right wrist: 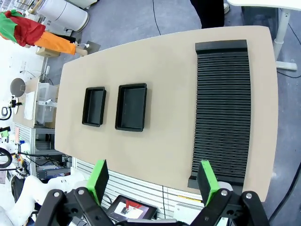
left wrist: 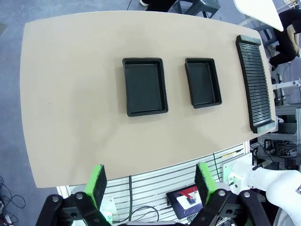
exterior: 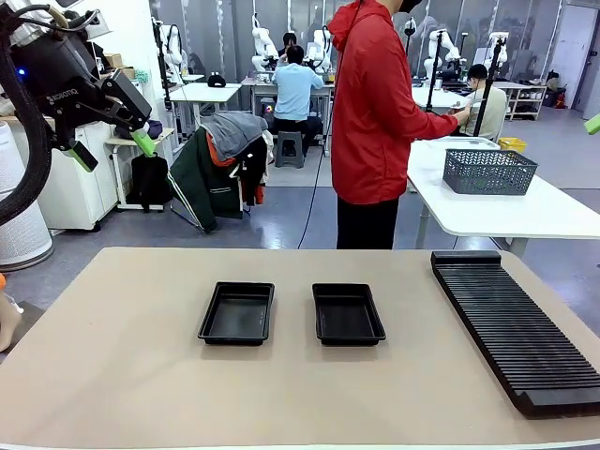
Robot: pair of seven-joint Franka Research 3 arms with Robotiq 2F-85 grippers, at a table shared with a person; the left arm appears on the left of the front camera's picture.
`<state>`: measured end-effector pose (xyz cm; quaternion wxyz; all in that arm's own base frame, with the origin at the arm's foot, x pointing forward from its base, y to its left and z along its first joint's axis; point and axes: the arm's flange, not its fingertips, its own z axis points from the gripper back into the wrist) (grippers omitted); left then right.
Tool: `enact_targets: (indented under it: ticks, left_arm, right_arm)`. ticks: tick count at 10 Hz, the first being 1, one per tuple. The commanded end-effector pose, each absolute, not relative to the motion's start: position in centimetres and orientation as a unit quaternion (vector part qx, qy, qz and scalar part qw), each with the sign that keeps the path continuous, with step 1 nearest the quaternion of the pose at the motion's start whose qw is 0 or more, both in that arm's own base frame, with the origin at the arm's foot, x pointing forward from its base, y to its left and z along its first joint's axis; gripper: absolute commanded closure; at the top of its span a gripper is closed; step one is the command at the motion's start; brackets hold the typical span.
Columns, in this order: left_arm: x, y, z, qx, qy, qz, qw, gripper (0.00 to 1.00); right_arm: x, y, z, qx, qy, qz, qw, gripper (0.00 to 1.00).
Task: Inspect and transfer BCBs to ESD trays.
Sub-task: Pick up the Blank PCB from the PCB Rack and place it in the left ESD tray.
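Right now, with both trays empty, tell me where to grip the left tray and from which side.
Probably the left tray's long left rim, from straight above, jaws straddling the wall. It lies flat and shallow, its floor is bare, and the raised flared rim looks like the only part that offers a pinch.

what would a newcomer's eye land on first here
Two empty black trays sit side by side in the middle of the table, with a long ribbed black rack along its right side. Beyond the far edge stands a person in a red jacket, turned toward the next table. The left gripper hangs open, high at the upper left.
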<state>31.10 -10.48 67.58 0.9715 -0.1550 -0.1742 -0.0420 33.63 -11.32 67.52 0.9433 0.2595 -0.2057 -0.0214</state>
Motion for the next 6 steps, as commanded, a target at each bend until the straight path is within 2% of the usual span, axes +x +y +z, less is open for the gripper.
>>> enact_targets:
  ticks: [1, 6]
  left_arm:
    - [31.11, -10.46, 67.57, -0.157, -0.174, -0.041, 0.971, 0.00]
    - [31.11, -10.46, 67.57, -0.157, -0.174, -0.041, 0.971, 0.00]
  right_arm:
    - [33.62, -11.30, 67.55, 0.260, -0.206, -0.021, 0.943, 0.00]
    - [33.62, -11.30, 67.55, 0.260, -0.206, -0.021, 0.943, 0.00]
